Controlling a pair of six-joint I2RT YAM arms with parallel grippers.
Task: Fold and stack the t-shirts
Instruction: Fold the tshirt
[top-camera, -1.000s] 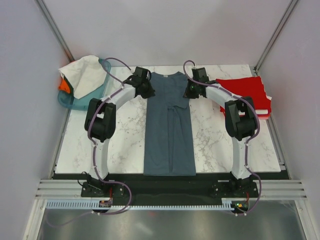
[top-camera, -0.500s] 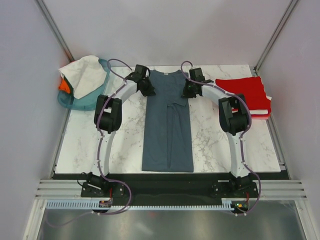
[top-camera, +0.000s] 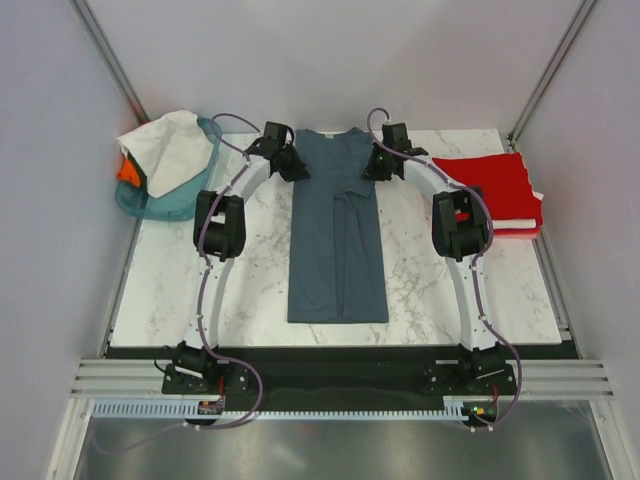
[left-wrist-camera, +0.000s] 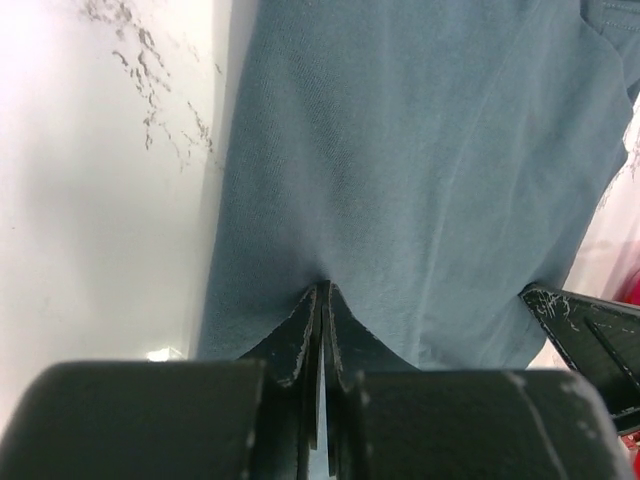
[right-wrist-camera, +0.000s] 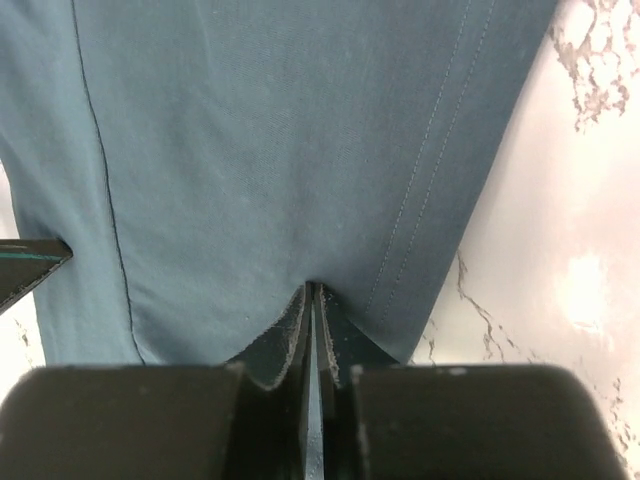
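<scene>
The slate blue-grey t-shirt (top-camera: 337, 232) lies as a long narrow strip down the middle of the marble table, sleeves folded in. My left gripper (top-camera: 293, 163) is shut on its far left corner; the left wrist view shows the cloth (left-wrist-camera: 420, 160) pinched between the jaws (left-wrist-camera: 322, 290). My right gripper (top-camera: 374, 166) is shut on its far right corner; the cloth (right-wrist-camera: 280, 150) shows in the right wrist view, clamped at the jaws (right-wrist-camera: 313, 292). A folded red t-shirt (top-camera: 492, 187) lies at the right. White (top-camera: 168, 148) and orange (top-camera: 127, 171) shirts sit in the basket.
A teal plastic basket (top-camera: 188, 196) stands at the table's far left corner. A white layer (top-camera: 520, 231) shows under the red shirt. Grey walls close in on both sides and the back. The table's near edge meets a black rail (top-camera: 330, 352).
Both grippers have moved toward the far edge, dragging the blue-grey shirt with them; its collar end now reaches the back of the table and its hem has slid away from the near edge.
</scene>
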